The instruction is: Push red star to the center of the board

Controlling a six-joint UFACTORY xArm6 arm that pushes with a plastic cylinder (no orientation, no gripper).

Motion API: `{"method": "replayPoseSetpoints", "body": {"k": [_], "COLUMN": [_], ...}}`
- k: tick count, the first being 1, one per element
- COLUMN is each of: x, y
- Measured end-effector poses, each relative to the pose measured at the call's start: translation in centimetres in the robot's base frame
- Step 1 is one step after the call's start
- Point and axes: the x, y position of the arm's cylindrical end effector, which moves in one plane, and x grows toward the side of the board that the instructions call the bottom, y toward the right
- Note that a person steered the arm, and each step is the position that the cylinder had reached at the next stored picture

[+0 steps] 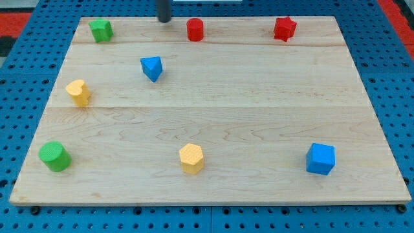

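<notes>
Up at the view's top right, the red star (284,28) is seen near the board's (259,116) far edge, well apart from my tip (164,20). No fingers are carried: the rod's end is set between the green block (101,30) and the red cylinder (195,30), touching neither

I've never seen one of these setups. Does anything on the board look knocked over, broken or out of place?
Nothing stands out. All eight blocks sit flat and apart on the wooden board, none touching. The red star rests near the view's top right, and my tip sits at the top edge, between the green block and red cylinder.
</notes>
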Motion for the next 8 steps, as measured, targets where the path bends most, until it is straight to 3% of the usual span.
{"method": "replayPoseSetpoints", "body": {"k": [4,5,6,7,8], "x": [18.4,20.7,21.8,28.2,34.1], "y": [11.1,17.6,29.2,34.3,34.5]}}
